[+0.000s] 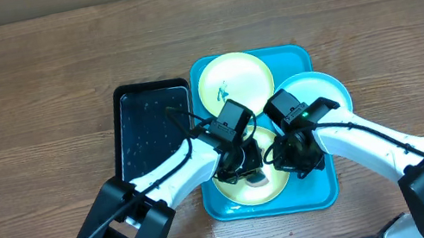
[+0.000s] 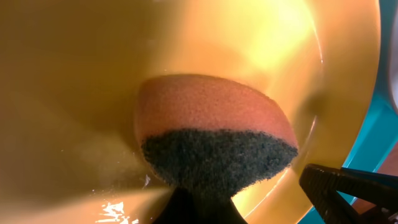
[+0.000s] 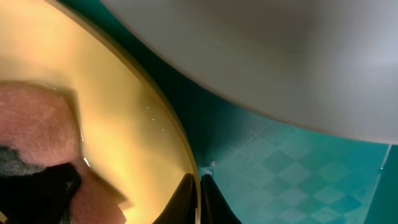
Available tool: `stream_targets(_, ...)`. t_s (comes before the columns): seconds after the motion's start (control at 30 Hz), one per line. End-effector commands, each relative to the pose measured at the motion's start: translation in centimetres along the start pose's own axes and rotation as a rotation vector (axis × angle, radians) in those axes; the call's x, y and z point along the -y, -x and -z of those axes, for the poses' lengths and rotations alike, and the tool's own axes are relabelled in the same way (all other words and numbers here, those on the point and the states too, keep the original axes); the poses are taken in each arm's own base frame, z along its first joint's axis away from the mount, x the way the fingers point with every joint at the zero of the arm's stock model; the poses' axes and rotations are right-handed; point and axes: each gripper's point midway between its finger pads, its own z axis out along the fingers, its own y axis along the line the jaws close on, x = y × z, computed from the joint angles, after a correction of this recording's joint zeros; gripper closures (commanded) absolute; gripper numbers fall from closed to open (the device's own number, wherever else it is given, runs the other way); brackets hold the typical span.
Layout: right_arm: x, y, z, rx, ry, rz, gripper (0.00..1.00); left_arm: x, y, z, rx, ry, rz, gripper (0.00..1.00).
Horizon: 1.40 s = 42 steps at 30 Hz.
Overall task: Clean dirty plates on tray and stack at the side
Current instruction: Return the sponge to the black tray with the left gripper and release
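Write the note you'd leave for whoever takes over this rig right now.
Left hand: shut on the sponge, which is pressed onto the front yellow-green plate on the turquoise tray.
Right hand: shut on that plate's rim, apparently steadying it.
Back yellow-green plate: on the tray, showing a blue smear.
Light blue plate: at the tray's right, overhanging its rim.
Done: nothing is stacked at the side yet.
Left: finish scrubbing the front plate, clean the other two, stack all three.
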Motion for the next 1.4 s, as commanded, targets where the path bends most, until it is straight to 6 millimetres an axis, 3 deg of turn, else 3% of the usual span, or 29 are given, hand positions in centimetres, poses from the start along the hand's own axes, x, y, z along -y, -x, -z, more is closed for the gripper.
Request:
stream_targets(0.0,0.2,0.5,0.1,0.017,-0.007,-0.011,0.96,-1.7,0.0,-0.8,0.004,0.063,0.052,0.96)
stream_targets(0.17,0.1,0.5,0.1,0.018,-0.003,-0.01,0.96,-4.9,1.9,0.7,0.08,0.212,0.12,0.96)
stream_targets(0.3,0.1,0.4,0.1,0.015,-0.005,-0.01,0.96,-7.7,3.6,3.5,0.177,0.423,0.131,0.96)
stream_targets(0.5,0.2,0.4,0.1,0.015,-0.005,-0.011,0.96,-9.9,4.9,6.4,0.286,0.621,0.096,0.96)
stream_targets(0.6,0.1,0.4,0.1,0.012,-0.004,-0.011,0.96,-9.1,4.2,5.9,0.239,0.571,0.101,0.96)
stream_targets(0.73,0.2,0.3,0.1,0.009,-0.007,-0.011,0.96,-5.4,3.3,6.3,0.163,0.384,0.075,0.96)
stream_targets(0.83,0.3,0.2,0.1,0.008,-0.009,-0.012,0.96,-2.8,3.4,8.9,0.198,0.279,0.034,0.96)
stream_targets(0.97,0.4,0.1,0.1,0.002,-0.013,-0.013,0.96,-1.4,3.5,15.2,0.33,0.196,0.007,0.96)
stream_targets(1.03,0.5,0.0,0.1,-0.002,-0.017,-0.013,0.96,-2.7,3.8,18.1,0.409,0.223,0.004,0.96)
stream_targets(1.1,0.5,-0.1,0.1,-0.005,-0.02,-0.014,0.96,-6.2,4.4,21.7,0.521,0.337,0.059,0.96)
stream_targets(1.17,0.5,-0.1,0.1,-0.005,-0.02,-0.014,0.96,-9.0,4.6,23.7,0.569,0.425,0.112,0.96)
stream_targets(1.23,0.5,-0.1,0.1,-0.005,-0.02,-0.014,0.96,-11.0,5.0,24.0,0.538,0.462,0.106,0.96)
stream_targets(1.37,0.5,-0.1,0.1,-0.005,-0.02,-0.014,0.96,-12.6,6.1,21.5,0.447,0.451,0.073,0.96)
